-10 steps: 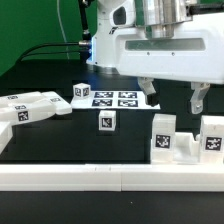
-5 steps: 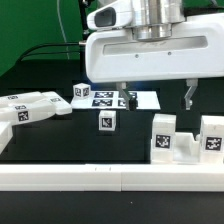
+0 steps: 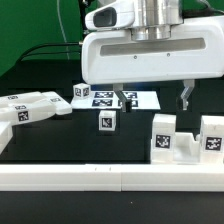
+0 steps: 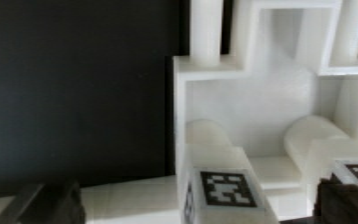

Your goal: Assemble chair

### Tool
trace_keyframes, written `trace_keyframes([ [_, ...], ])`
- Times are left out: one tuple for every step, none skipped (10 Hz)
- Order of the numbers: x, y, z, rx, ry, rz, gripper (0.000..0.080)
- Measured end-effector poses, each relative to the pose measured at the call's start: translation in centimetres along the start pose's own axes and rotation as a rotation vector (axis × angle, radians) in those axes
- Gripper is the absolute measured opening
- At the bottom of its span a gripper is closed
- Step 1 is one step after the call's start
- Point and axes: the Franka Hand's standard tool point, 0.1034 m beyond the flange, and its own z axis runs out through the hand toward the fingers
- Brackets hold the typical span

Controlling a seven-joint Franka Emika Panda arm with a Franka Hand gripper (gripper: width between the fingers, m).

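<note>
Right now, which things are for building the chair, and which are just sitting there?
For the chair: flat slabs, far cube, near cube, two-post piece.
Just lying about: marker board, border rail.

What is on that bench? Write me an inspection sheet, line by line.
Surface: black table, white border rail along the front.
Job's things: slab piece at the exterior view's left; nearer cube and farther cube mid-table; two-post piece at the right.
Clutter: nothing seen; only the marker board.
Pincer: open, empty, hanging above the table.
Cables: black cable at the back.
Surroundings: green backdrop.
</note>
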Motion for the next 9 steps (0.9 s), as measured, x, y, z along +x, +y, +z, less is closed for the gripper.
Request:
trace_keyframes([
  [-0.4, 0.2, 0.0, -0.007, 0.022, 0.001, 0.0649],
  [-0.7, 0.4, 0.3, -0.009, 0.016, 0.003, 0.0649],
  [-0.4, 0.6, 0.4, -0.019, 0.050, 0.001, 0.0649],
  [0.1, 1.0, 0.4, -0.050, 0.162, -0.008, 0.0649],
  [-0.4, 1.0, 0.7, -0.065, 0.206, -0.017, 0.0649],
  [-0.1, 1.2, 0.7, -0.089, 0.290, -0.028, 0.0649],
  [-0.1, 1.3, 1.1, -0.106, 0.339, -0.039, 0.0649],
  [0.2, 1.5, 1.0, -0.130, 0.425, -0.051, 0.0649],
  [-0.3, 1.7, 1.8, -0.142, 0.447, -0.061, 0.0649],
])
